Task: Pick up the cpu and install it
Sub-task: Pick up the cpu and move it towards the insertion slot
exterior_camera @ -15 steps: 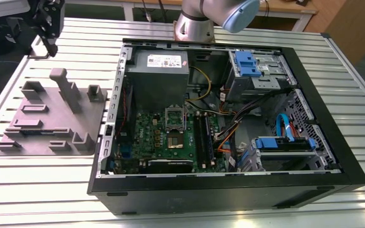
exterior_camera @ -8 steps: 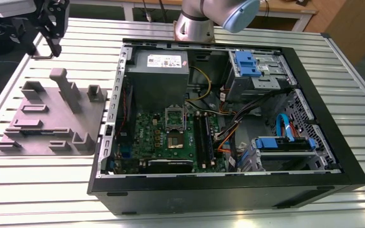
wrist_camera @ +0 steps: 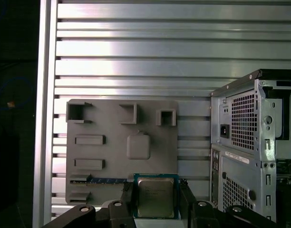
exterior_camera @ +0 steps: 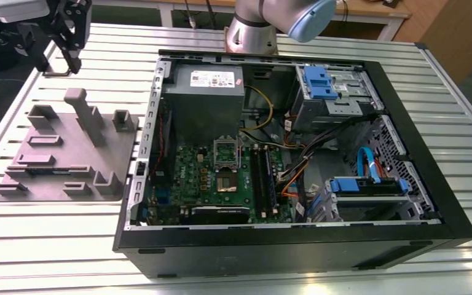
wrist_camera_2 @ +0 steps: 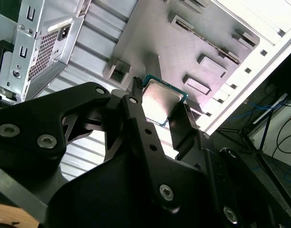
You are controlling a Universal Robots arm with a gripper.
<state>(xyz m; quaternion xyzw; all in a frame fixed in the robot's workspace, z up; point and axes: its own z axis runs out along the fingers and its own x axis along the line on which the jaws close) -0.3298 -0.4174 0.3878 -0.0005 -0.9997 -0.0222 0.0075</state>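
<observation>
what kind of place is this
Probably a robotics lab for PC assembly: an open desktop computer case on a slotted metal table, a grey fixture plate, and a robot arm holding a cpu.

Slatted metal table [exterior_camera: 56, 246], wooden cabinet [exterior_camera: 453, 31]

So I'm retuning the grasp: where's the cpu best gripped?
The cpu is thin, flat and square, so take it by two opposite edges, probably coming in square to its metal top. The hand clamps it that way in both wrist views.

cpu [wrist_camera: 155, 197]: side edges hidden behind the fingers [wrist_camera: 187, 197] in both wrist views.
gripper [exterior_camera: 58, 64]: ten o'clock of the case [exterior_camera: 285, 252], top cut off.
</observation>
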